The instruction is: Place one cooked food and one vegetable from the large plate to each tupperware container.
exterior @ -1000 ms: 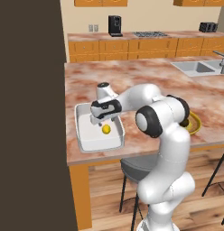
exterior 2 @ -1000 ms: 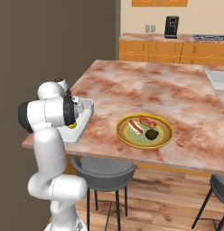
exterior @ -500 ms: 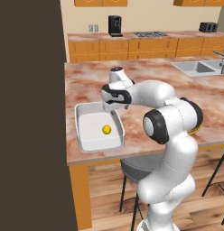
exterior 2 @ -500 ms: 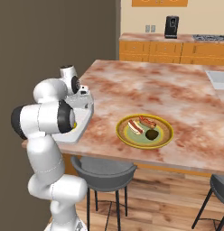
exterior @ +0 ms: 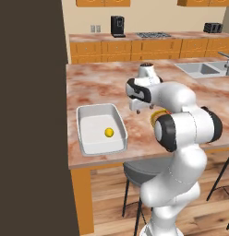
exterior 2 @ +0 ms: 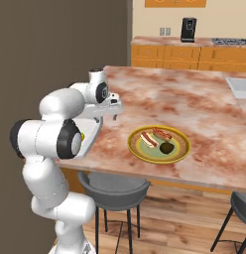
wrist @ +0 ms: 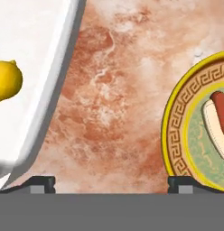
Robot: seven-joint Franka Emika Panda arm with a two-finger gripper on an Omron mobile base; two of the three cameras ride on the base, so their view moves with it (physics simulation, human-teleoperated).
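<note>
My fingers (wrist: 111,180) open, empty, over marbled counter (wrist: 118,103); swung from tupperware container (exterior: 101,129) toward large plate (exterior 2: 158,144).

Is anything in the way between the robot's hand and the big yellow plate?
Nothing visible. The open gripper hangs over bare counter between the tupperware container and the large plate, with no object between it and the plate.

I can't make out any readable text, label, brand or number on anything here.
</note>
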